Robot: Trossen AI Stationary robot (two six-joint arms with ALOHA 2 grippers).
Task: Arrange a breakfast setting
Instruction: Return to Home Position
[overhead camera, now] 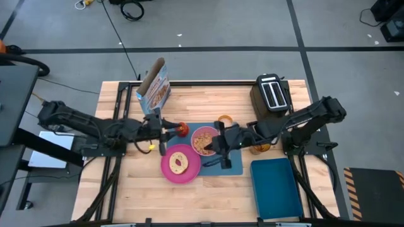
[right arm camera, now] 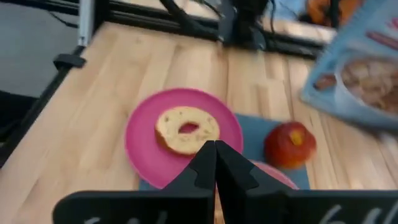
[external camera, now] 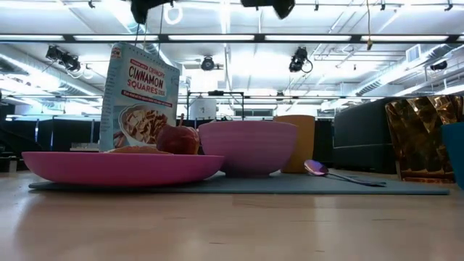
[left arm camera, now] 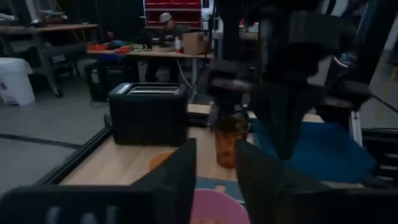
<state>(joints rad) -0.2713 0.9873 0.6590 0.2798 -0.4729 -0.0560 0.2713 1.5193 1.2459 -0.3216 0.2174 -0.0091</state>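
Top-down view, mid-frame: the pink plate (overhead camera: 166, 169) with the bagel (overhead camera: 179, 164) overlaps the blue mat (overhead camera: 235, 165) at its lower left. The pink bowl (overhead camera: 204, 140) sits up-right of the plate, with the apple (overhead camera: 184, 130) left of the bowl and the amber cup (overhead camera: 225, 119) above it. From table height, the spoon (external camera: 316, 167) lies right of the bowl. The left gripper (overhead camera: 163, 133) sits beside the apple with a narrow gap between its fingers, and the right gripper (overhead camera: 218, 146) is over the mat, pinched closed on nothing.

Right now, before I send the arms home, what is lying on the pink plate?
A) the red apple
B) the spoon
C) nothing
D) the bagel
D: the right wrist view shows the bagel lying on the pink plate, while the red apple sits off the plate on the blue mat.
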